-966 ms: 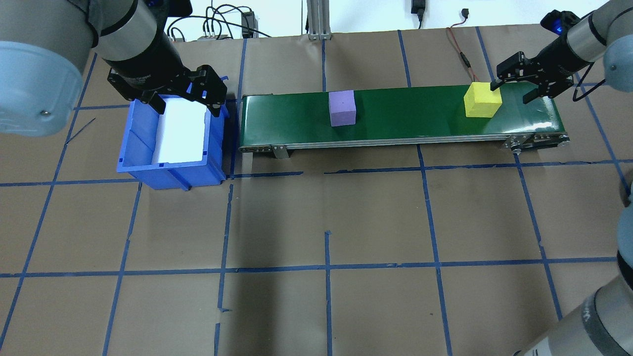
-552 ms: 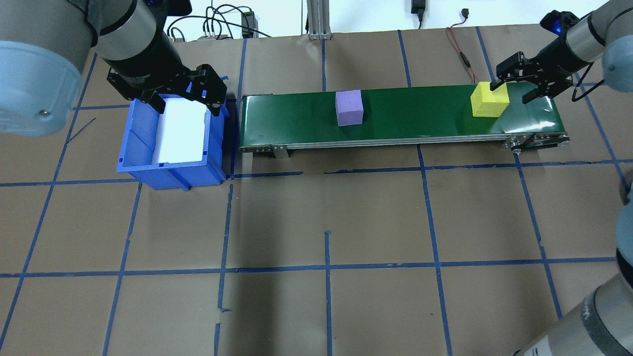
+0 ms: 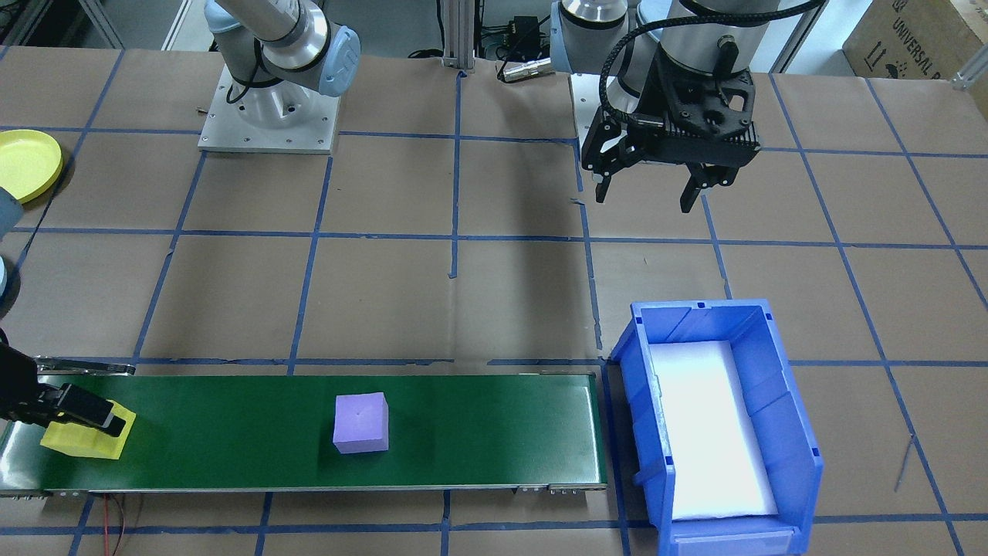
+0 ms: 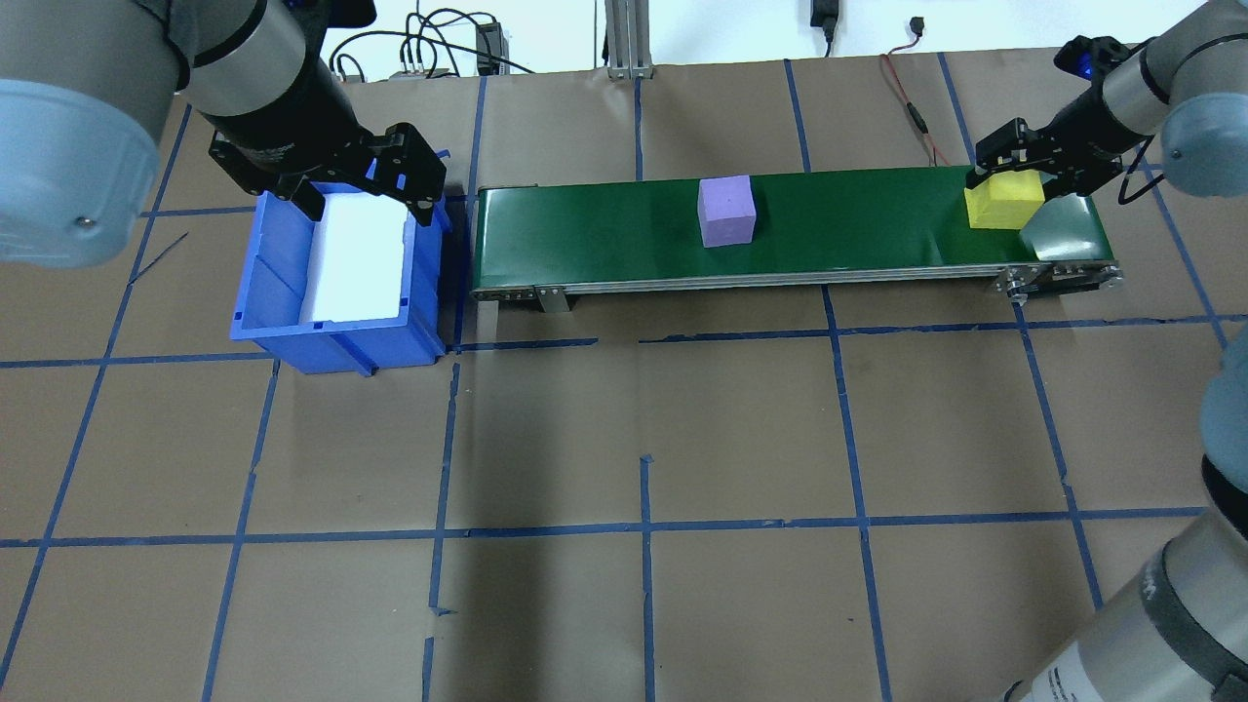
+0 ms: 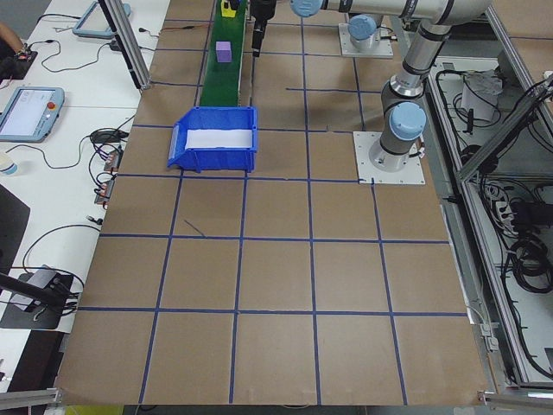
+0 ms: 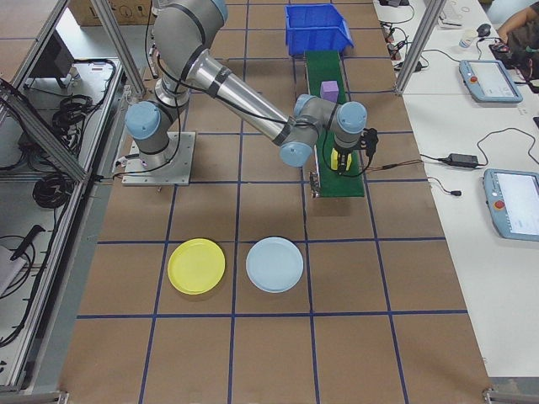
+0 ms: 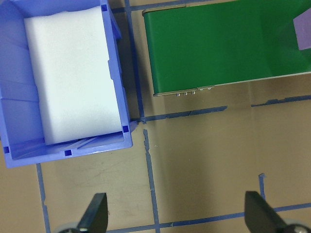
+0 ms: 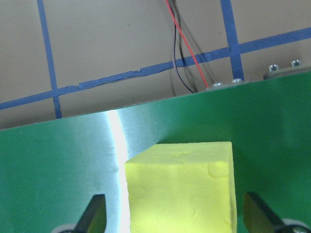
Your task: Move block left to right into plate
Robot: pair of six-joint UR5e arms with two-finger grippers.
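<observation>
Two blocks on one belt [image 4: 838, 224]: one yellow [image 4: 1002, 207], one purple [image 4: 726, 211]. One blue bin [image 4: 336, 336]. Two plates on the surface: one yellow [image 6: 196, 266], one pale blue [image 6: 274, 264]. Two arms.

A wide table covered in brown paper [image 4: 624, 429] fills the room's middle, marked into squares by blue tape lines [image 4: 643, 526]. Along one long edge runs a white bench [image 6: 497, 252] carrying grey tablet-like pendants with red buttons [image 6: 515, 216] and black cables [image 6: 459, 159]. Aluminium frame posts [image 5: 125, 39] rise at the table's edges. At the far edge, black cables [image 4: 429, 49] lie on the white bench.
</observation>
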